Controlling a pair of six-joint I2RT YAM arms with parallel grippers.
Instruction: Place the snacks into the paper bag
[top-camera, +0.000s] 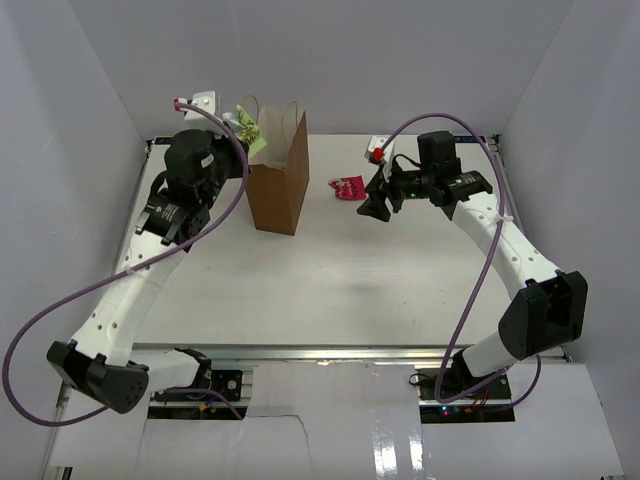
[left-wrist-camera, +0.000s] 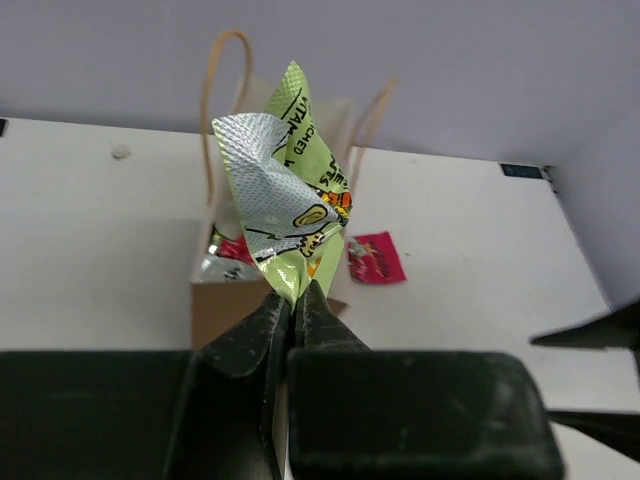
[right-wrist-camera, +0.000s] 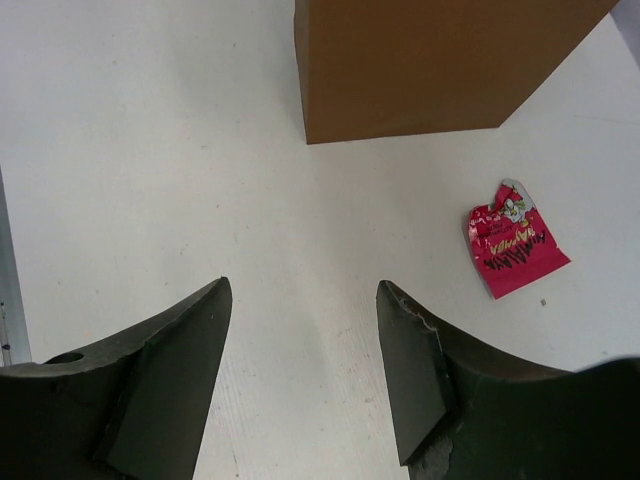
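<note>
Above the table (top-camera: 350, 290), left hand (left-wrist-camera: 295, 295) pinches pouch (left-wrist-camera: 275, 190) beside rim of bag (top-camera: 278, 195).

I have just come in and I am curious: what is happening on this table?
The left gripper is shut on a yellow-green pouch, held up by the open top of the bag. Some packets lie inside it. The right gripper is open over the table, near one red packet.
</note>
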